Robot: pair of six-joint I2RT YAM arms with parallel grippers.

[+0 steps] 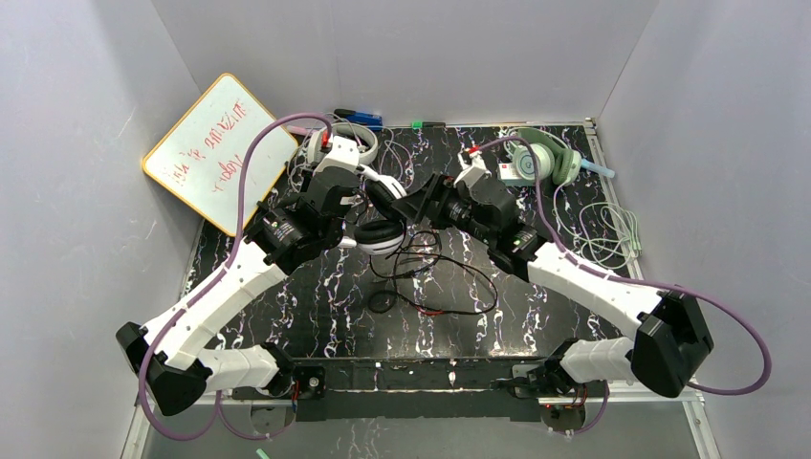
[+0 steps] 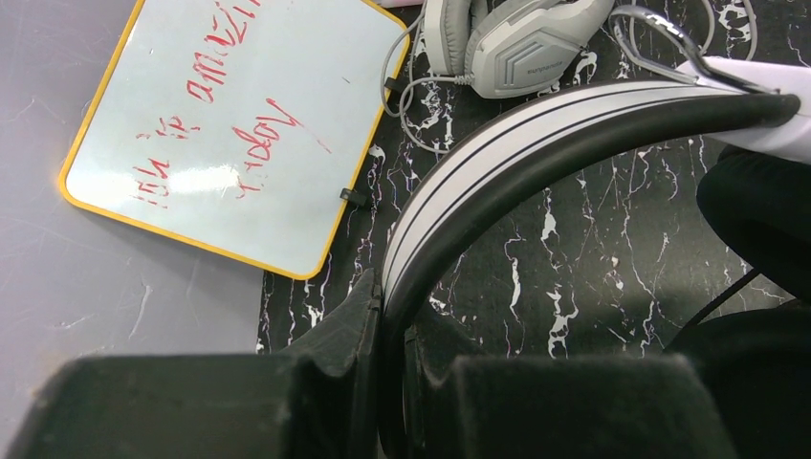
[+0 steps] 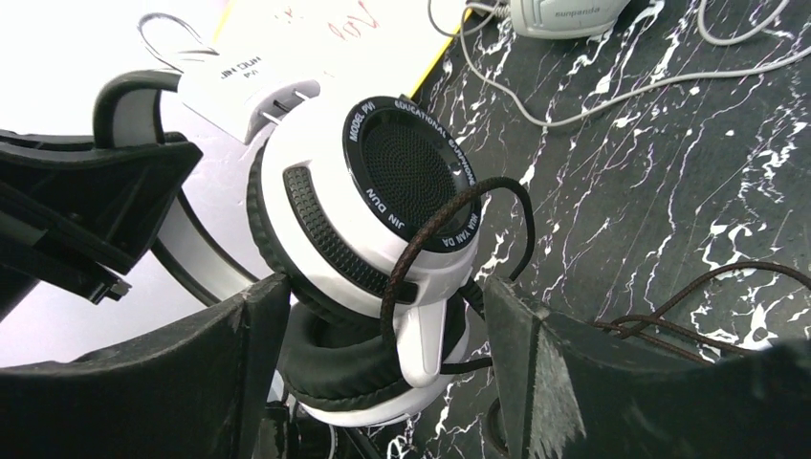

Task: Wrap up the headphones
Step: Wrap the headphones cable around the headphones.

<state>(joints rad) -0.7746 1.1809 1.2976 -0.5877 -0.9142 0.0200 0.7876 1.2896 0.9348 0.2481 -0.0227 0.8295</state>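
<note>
The black-and-white headphones (image 1: pixel 381 234) hang above the middle of the table. My left gripper (image 2: pixel 397 316) is shut on their striped headband (image 2: pixel 536 134). My right gripper (image 3: pixel 383 296) is open, its fingers standing either side of the stacked ear cups (image 3: pixel 373 201), with a gap at the right finger. A loop of the braided black cable (image 3: pixel 430 229) lies over the upper cup; the rest of it trails on the table (image 1: pixel 440 282). The light grey headset (image 1: pixel 339 143) lies at the back left and the mint-green one (image 1: pixel 545 161) at the back right.
A yellow-framed whiteboard (image 1: pixel 222 153) leans at the back left. Markers (image 1: pixel 359 117) lie along the back wall. A small red-and-white box (image 1: pixel 516 172) sits by the green headset, whose pale cable (image 1: pixel 602 229) spreads along the right edge of the table.
</note>
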